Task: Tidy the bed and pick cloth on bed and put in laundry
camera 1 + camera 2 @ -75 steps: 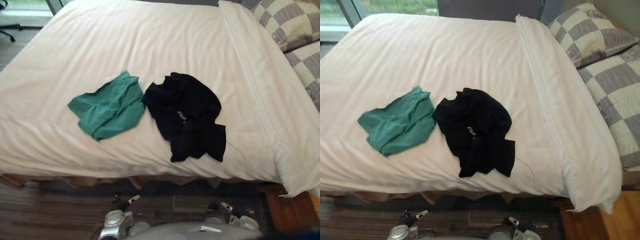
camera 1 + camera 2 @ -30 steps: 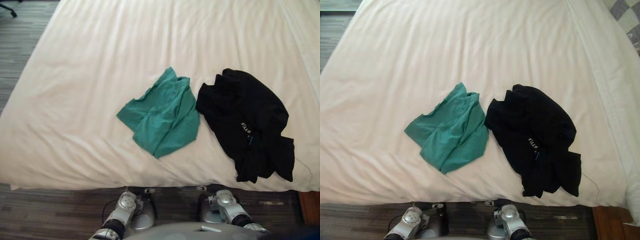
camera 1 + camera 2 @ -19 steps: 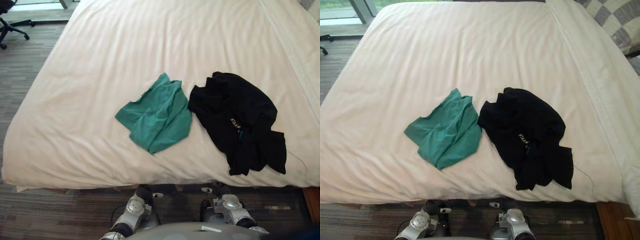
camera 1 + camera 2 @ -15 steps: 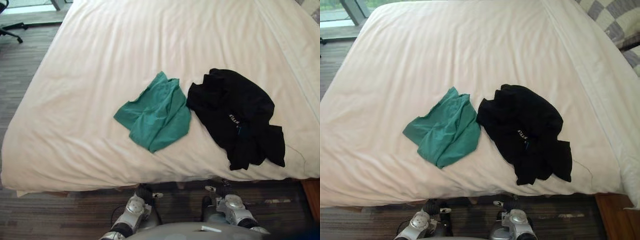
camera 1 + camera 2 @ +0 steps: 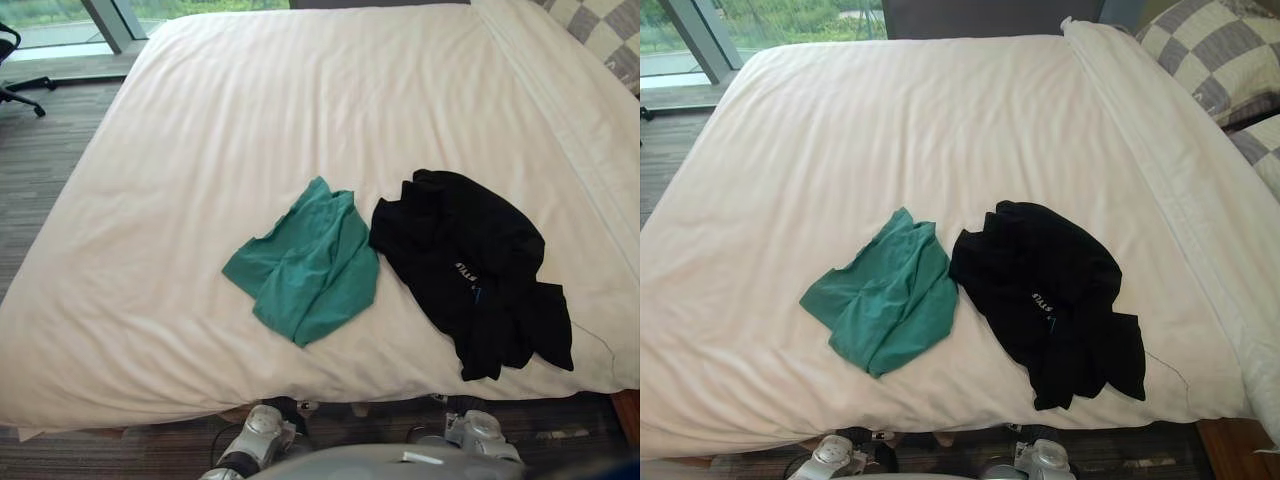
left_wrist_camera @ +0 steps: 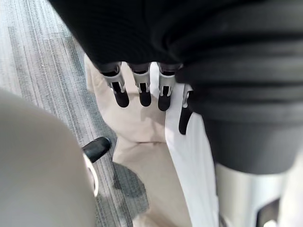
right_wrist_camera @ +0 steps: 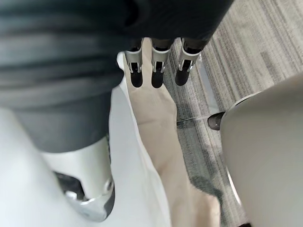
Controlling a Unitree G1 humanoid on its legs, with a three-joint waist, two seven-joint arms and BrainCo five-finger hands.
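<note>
The bed (image 5: 250, 120) is covered with a white cover (image 5: 940, 120) which lies quite smooth, with only soft wrinkles near the front edge. Two pieces of clothing lie on it, both in the front half, closer to the robot than to the far side. The green cloth (image 5: 305, 262) is crumpled and folded over itself, a little to the left of the middle. The black cloth (image 5: 465, 270) lies just beside it on the right, also crumpled, and its lower part reaches near to the front edge of the bed. The edges of the two cloths meet or almost meet; I cannot tell if they really touch.

At the right side of the bed the cover is turned back in a long band, and behind it there are checked pillows (image 5: 1205, 50) in grey and cream. Behind the far left corner a window (image 5: 700, 30) shows, and on the grey carpet (image 5: 40, 150) at the left stands a part of an office chair (image 5: 12, 60).

In the left wrist view, the left hand (image 6: 143, 92) hangs down with straight, relaxed fingers and holds nothing; past them I see the hanging edge of the cover and the carpet. The right hand (image 7: 157, 71), in the right wrist view, is the same: fingers loose and straight, empty, near the bed's side but well apart from both cloths
</note>
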